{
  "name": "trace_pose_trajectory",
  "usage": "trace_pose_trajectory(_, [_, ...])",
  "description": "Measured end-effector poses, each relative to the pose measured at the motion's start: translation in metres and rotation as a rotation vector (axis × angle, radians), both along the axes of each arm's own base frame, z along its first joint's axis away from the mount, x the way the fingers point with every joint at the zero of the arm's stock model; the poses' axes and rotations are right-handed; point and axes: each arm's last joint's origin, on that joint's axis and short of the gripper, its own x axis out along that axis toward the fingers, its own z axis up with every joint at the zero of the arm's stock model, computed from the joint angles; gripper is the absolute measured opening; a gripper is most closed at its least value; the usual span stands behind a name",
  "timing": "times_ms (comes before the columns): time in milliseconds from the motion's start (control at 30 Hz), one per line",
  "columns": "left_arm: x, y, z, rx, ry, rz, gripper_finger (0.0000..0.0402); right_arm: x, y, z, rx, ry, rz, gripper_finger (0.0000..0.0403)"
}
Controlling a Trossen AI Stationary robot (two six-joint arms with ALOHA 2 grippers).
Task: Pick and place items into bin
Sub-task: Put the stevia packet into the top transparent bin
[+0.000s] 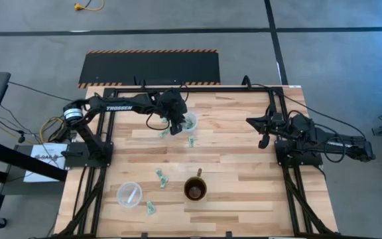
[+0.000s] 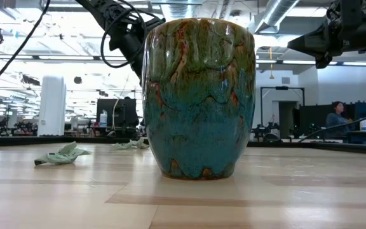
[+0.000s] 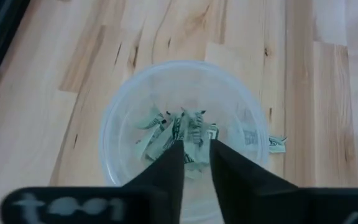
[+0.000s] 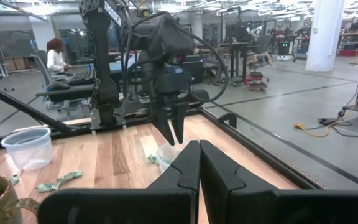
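The left gripper (image 3: 196, 148) hung directly above the clear bin (image 3: 114, 124), its jaws nearly together and nothing between the fingertips. A few items (image 3: 151, 134) already lay in the bottom of the bin, and one (image 3: 277, 144) sat on the bench (image 3: 166, 37) just outside its rim.

The step just done looked like the drop. To do it well, the jaws had needed to stay centred over the bin's mouth and spread enough, so that the light, crinkled piece fell clear instead of clinging to a fingertip. A lift straight up afterwards would avoid nudging the thin plastic wall and tipping the bin.

From above, further items lay scattered on the bench: one (image 1: 191, 141) beside the bin, one (image 1: 160, 176) near the brown mug (image 1: 195, 190), one (image 1: 150, 208) below a second clear tub (image 1: 129, 194). The right gripper (image 1: 262, 131) waited well off on its own side, jaws pressed together.
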Motion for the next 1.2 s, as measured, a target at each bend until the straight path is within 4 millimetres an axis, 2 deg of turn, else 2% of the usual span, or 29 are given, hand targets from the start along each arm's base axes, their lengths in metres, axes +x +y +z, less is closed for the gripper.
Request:
trace_pose_trajectory(167, [-0.002,0.002,0.003,0.002,-0.002,0.01,0.0123,0.0,0.0,0.0,0.0,0.0,0.0,0.0])
trace_pose_trajectory(300, [-0.011,-0.001,0.016,0.014,0.002,0.026,0.0149,0.0,0.0,0.0,0.0,0.0,0.0,0.0])
trace_pose_trajectory(500, [-0.035,-0.008,0.042,0.045,0.031,0.124,0.0162,0.0,0.0,0.0,0.0,0.0,0.0,0.0])
trace_pose_trajectory(667, [-0.056,-0.017,0.048,-0.034,0.115,0.199,0.0163,0.0,0.0,0.0,0.0,0.0,0.0,0.0])
trace_pose_trajectory(733, [-0.064,-0.021,0.042,-0.075,0.173,0.23,0.0163,0.0,0.0,0.0,0.0,0.0,0.0,0.0])
trace_pose_trajectory(867, [-0.073,-0.025,0.017,-0.125,0.251,0.271,0.0163,0.0,0.0,0.0,0.0,-0.001,0.0,0.0])
trace_pose_trajectory(1033, [-0.079,-0.03,-0.017,-0.116,0.242,0.282,0.0163,0.0,0.0,0.0,0.0,0.0,0.0,0.0])
trace_pose_trajectory(1200, [-0.085,-0.033,-0.037,-0.134,0.227,0.311,0.0163,0.0,0.0,0.0,0.0,0.0,0.0,0.0])
